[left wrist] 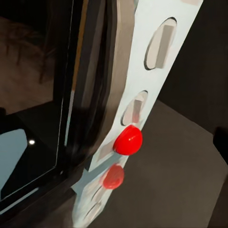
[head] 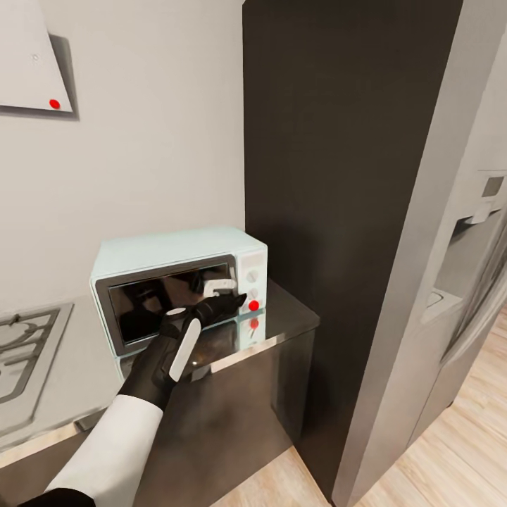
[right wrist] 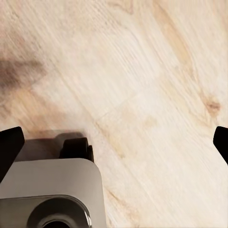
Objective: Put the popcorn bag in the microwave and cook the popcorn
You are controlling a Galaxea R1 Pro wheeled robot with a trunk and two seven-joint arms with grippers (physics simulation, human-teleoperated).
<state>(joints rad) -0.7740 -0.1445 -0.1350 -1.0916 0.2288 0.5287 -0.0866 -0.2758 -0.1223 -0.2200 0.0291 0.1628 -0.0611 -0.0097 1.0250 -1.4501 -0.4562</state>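
Note:
The pale blue microwave (head: 176,253) stands on the grey countertop (head: 70,373) with its dark glass door (head: 165,299) shut. My left gripper (head: 231,305) reaches to the white panel, its tips just short of the red button (head: 253,305). The left wrist view shows that red button (left wrist: 128,140) close up, below two round knobs (left wrist: 161,42), with its reflection in the countertop (left wrist: 171,180). One dark fingertip (left wrist: 221,142) sits at the frame edge, so the jaws stand wide. My right gripper (right wrist: 114,145) hangs open over the wooden floor (right wrist: 142,71). The popcorn bag is out of view.
A gas hob (head: 21,352) lies left of the microwave. A tall dark panel (head: 338,176) rises right beside it, then a steel fridge (head: 458,282). A wall cabinet (head: 28,56) hangs at upper left. My base and a wheel (right wrist: 76,147) sit under the right gripper.

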